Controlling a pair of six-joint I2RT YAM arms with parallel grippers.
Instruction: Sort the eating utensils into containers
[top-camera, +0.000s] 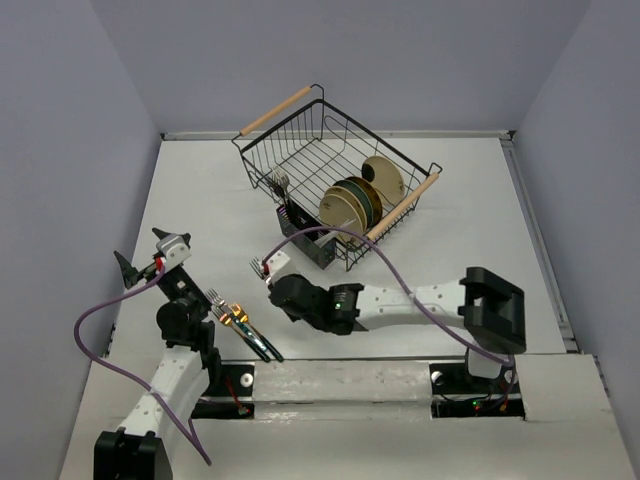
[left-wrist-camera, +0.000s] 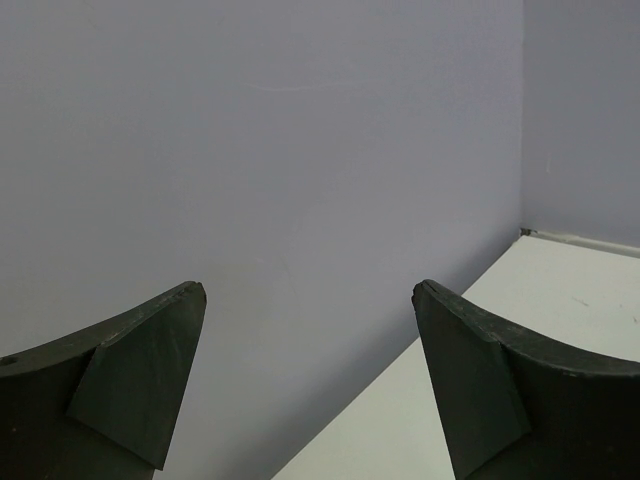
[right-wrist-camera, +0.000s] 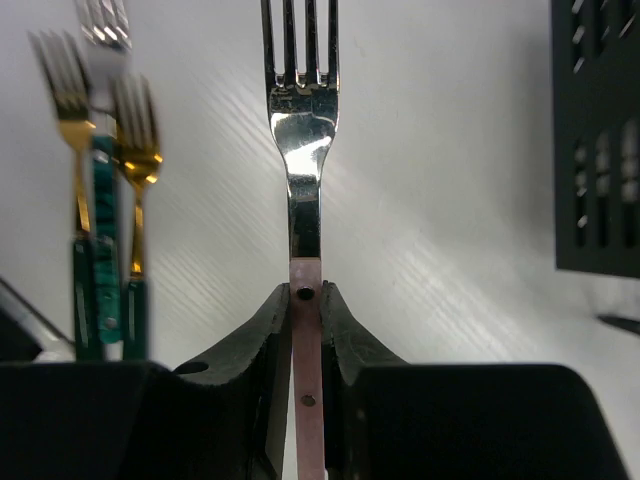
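I am seeing plain lavender-grey walls (top-camera: 350, 60) enclosing a white table (top-camera: 200, 190) on three sides; soft light is falling evenly.

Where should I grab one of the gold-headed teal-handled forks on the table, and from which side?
Probably the teal handle of the gold-headed fork, taken from straight above with the jaws closing across its narrow width. It lies flat on the table, and the neighbouring forks lie close alongside, so a sideways approach has little room.

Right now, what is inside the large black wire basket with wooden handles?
The black wire basket holds round plates standing on edge at its right, overlapping, so their count is hidden. At its near-left edge silver forks rise, handles covered.
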